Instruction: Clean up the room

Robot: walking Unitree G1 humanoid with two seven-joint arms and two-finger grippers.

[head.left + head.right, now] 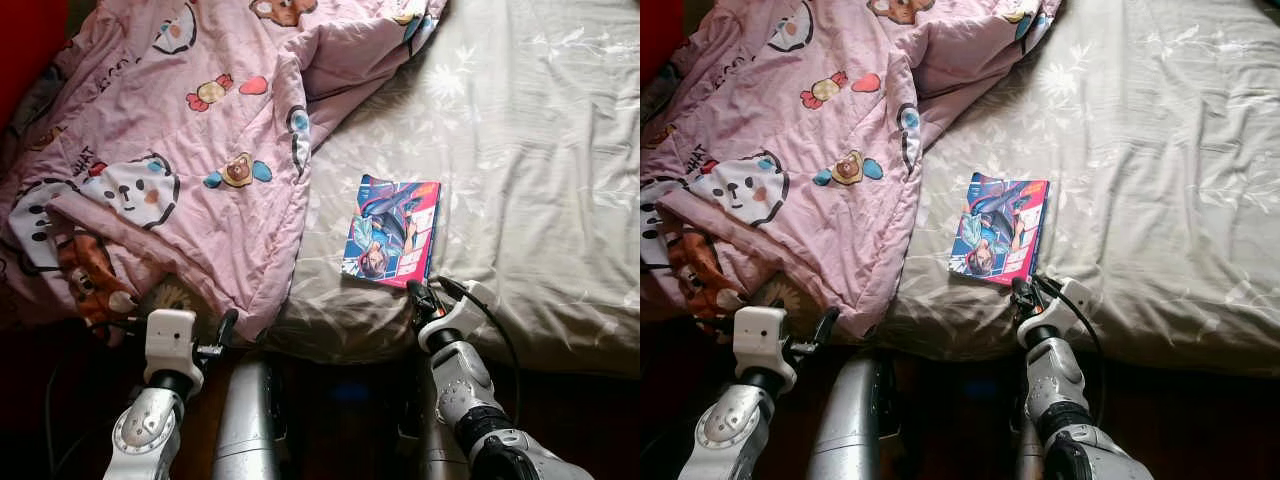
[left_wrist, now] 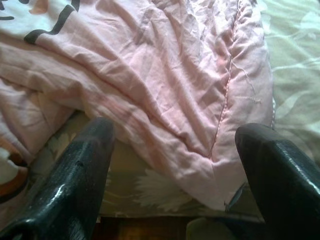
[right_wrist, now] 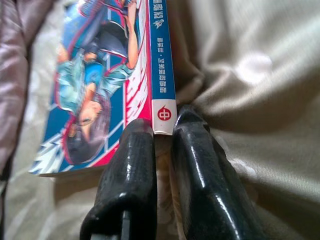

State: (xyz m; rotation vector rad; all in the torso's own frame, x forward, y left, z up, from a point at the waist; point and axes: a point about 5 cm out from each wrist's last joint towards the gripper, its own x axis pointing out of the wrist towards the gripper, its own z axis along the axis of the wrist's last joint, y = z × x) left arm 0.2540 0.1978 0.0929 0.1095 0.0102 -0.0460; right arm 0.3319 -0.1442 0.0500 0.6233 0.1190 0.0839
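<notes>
A colourful comic book (image 1: 392,230) lies flat on the grey flowered bed sheet (image 1: 530,150), just right of a crumpled pink cartoon quilt (image 1: 180,130). My right gripper (image 1: 418,293) is at the book's near right corner. In the right wrist view its two fingers (image 3: 135,150) are closed to a narrow gap on the near end of the book's blue spine (image 3: 161,60). My left gripper (image 2: 175,145) is open at the bed's front edge, its fingers on either side of the quilt's hanging corner (image 2: 210,170) without touching it.
The quilt covers the left half of the bed and droops over its front edge. The right half of the sheet is bare and wrinkled. Dark floor (image 1: 340,400) lies below the mattress edge, between my arms. Something red (image 1: 25,40) shows at the far left.
</notes>
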